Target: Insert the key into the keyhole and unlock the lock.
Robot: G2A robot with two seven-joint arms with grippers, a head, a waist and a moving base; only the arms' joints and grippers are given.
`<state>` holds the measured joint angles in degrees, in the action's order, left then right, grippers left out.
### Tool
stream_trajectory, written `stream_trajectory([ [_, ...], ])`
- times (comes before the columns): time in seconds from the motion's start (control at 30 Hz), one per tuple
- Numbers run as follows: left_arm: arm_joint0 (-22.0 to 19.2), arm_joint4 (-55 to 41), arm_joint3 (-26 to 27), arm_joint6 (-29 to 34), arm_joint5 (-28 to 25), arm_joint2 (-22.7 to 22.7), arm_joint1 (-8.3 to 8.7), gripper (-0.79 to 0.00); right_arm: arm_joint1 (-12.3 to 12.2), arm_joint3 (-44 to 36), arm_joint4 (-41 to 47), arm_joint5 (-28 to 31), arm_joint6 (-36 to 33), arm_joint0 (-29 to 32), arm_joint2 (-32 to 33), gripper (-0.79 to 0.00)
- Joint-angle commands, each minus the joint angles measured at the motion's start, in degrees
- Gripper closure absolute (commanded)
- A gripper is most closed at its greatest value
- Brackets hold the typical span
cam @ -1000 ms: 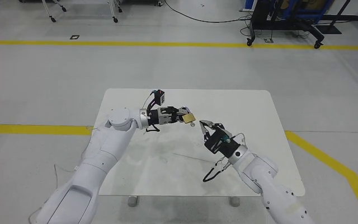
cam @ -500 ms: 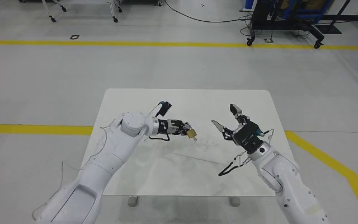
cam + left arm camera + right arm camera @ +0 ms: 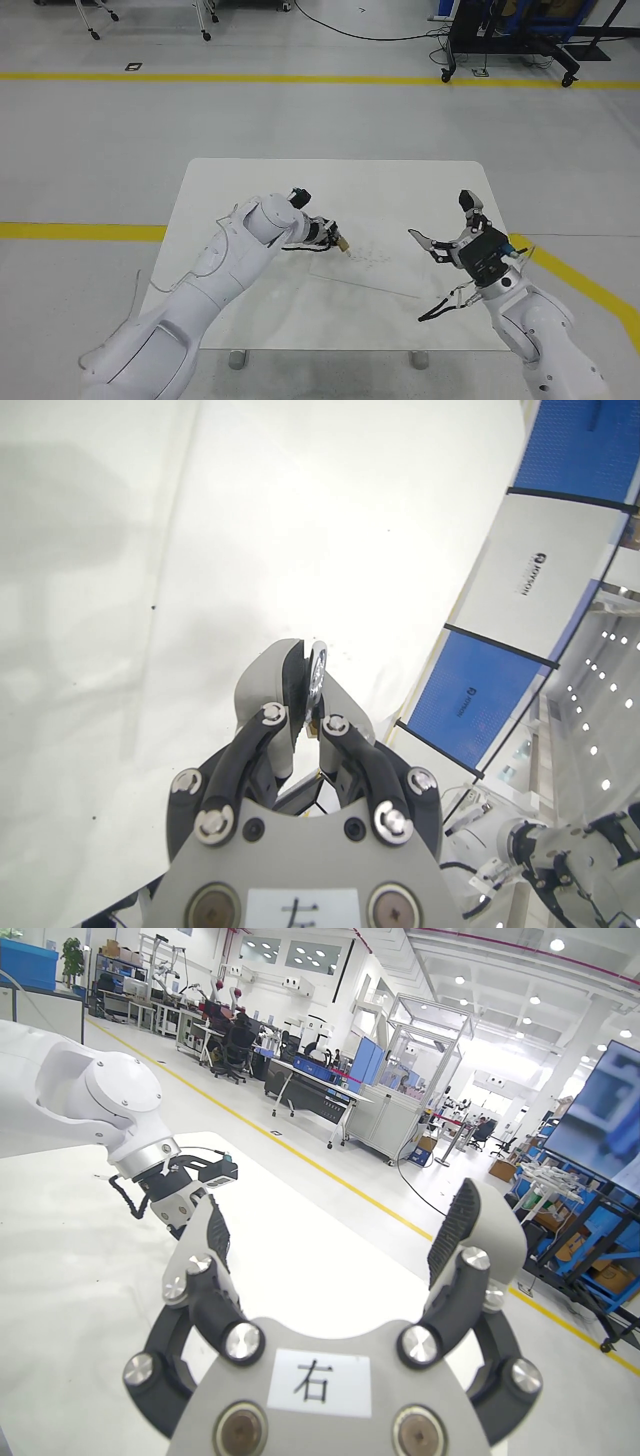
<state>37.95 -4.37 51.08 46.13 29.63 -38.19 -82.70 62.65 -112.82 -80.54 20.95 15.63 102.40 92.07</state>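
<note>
Right gripper (image 3: 441, 218) pulled back from lock (image 3: 342, 243) toward worktop's (image 3: 400, 180) right edge; jaws spread wide, nothing held. Lock kept pinched in left gripper (image 3: 333, 237) over worktop's middle, shifted slightly toward near edge. Silvery part (image 3: 317, 670) clamped between pads (image 3: 295, 682): key or shackle, could not be told. Judged: right gripper's keyhole work finished or broken off; unlocking unconfirmed. Single-character label (image 3: 318, 1384) noted on wrist plate; print on panels (image 3: 530, 565) left unread.
</note>
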Motion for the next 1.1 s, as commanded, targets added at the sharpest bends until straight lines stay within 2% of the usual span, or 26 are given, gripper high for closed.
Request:
stream_trajectory([
  [0.0,-0.6,-0.1,0.0,0.2,2.5,1.0,-0.70,0.000,0.0,1.0,0.7,0.3,0.1,0.1,0.1,-0.785],
  [0.03,-0.8,-0.5,-0.3,0.6,3.4,1.4,-1.03,0.000,0.0,1.7,1.0,0.7,0.1,0.1,0.1,-0.785],
  [0.07,-1.0,-0.9,-0.7,1.1,4.0,1.8,-1.38,-0.145,0.1,2.5,1.4,0.9,0.2,-0.1,0.0,-0.785],
  [0.1,-1.1,-1.3,-1.1,1.6,4.3,2.1,-1.72,-0.209,0.1,3.5,1.9,1.2,0.3,-0.3,-0.2,-0.785],
  [0.23,-1.8,-3.1,-3.6,2.2,4.1,3.1,-3.08,-0.351,0.1,6.6,3.1,2.2,1.1,-1.3,-0.3,-0.785],
  [0.33,-2.3,-4.4,-5.5,2.5,3.2,3.4,-3.93,-0.382,0.1,7.9,3.7,2.9,1.5,-1.9,0.3,-0.785],
  [0.43,-2.8,-5.6,-6.7,2.8,0.4,3.1,-4.49,-0.363,0.0,8.5,4.0,3.7,1.8,-1.9,1.1,-0.785],
  [0.57,-3.3,-9.0,-8.1,3.9,-5.3,0.0,-4.09,-0.363,-0.1,8.6,3.9,6.1,2.7,-2.2,1.8,-0.785],
  [0.63,-3.3,-10.4,-8.7,4.6,-7.9,-2.5,-3.29,-0.376,-0.3,8.4,2.3,8.0,3.1,-2.6,2.2,-0.785],
  [0.73,-2.9,-10.9,-8.7,5.9,-11.3,-6.4,-1.38,-0.391,-0.3,8.9,2.3,6.8,1.2,-2.5,2.5,-0.785],
  [0.8,-2.2,-10.5,-7.7,6.2,-13.9,-9.7,0.25,-0.505,-0.3,8.9,2.3,6.8,1.2,-2.5,2.5,-0.785],
  [0.83,-1.6,-10.4,-6.6,6.5,-15.6,-11.4,1.14,-0.533,-0.3,8.9,2.3,6.8,1.2,-2.5,2.5,-0.785],
  [0.87,-0.7,-10.4,-5.0,6.9,-17.6,-13.4,2.08,-0.560,-0.3,8.9,2.3,6.8,1.2,-2.5,2.5,-0.785],
  [0.9,0.5,-10.4,-3.2,7.5,-19.9,-15.5,3.05,-0.622,-0.3,8.9,2.3,6.8,1.2,-2.5,2.5,-0.785],
  [0.97,3.6,-10.6,1.4,9.1,-24.5,-20.1,5.00,-0.640,-0.3,8.9,2.3,6.8,1.2,-2.5,2.5,-0.785],
  [1.0,5.3,-10.5,3.9,9.9,-26.5,-22.3,5.93,-0.677,-0.3,8.9,2.3,6.8,1.2,-2.5,2.5,-0.785],
  [1.03,7.1,-10.4,6.5,10.3,-28.5,-24.7,6.81,-0.785,-0.3,8.9,2.3,6.8,1.2,-2.5,2.5,-0.785],
  [1.07,8.9,-10.3,9.0,10.5,-30.6,-27.0,7.60,-0.785,-0.3,8.9,2.3,6.8,1.2,-2.5,2.5,-0.785],
])
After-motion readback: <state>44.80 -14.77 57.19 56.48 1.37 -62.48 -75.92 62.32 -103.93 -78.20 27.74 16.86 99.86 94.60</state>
